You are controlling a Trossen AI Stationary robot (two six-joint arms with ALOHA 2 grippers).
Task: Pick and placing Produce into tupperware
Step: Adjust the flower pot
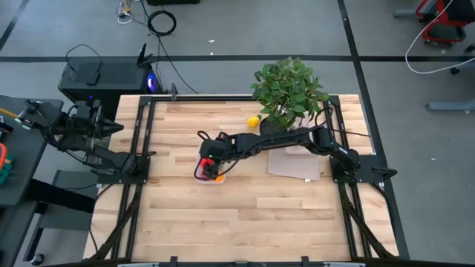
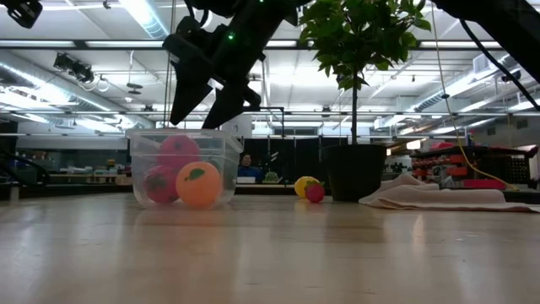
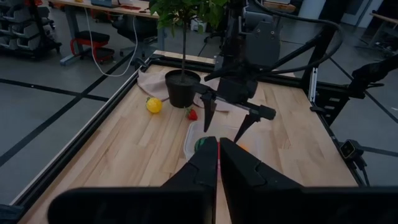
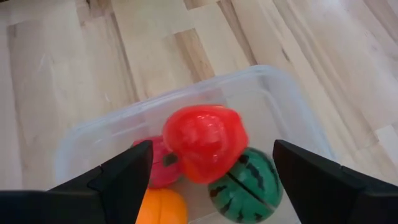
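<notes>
While the left arm waits folded off the table's left edge, its left gripper [image 3: 218, 163] shows both fingers pressed together, clenched on nothing. Near the middle of the wooden table [image 1: 245, 222] sits the tupperware [image 1: 210, 175], a clear tub already holding four pieces: an orange [image 2: 198, 185], a pink fruit [image 2: 177, 152], a small watermelon [image 4: 244, 187] and a red pepper [image 4: 204, 140] that lies on top of the rest. Directly over the tub hangs the right gripper [image 4: 211, 177], its fingers spread wide on either side of the pepper, released and touching none of the produce; in the low view its fingertips stand just above the tub's rim. Farther right, toward the far edge, a lemon [image 1: 254, 121] and a strawberry [image 3: 192, 114] lie on the wood beside the black pot of a leafy plant [image 1: 289, 93]. Right of the pot, a beige cloth [image 1: 295, 163] lies rumpled, partly under the right arm.
</notes>
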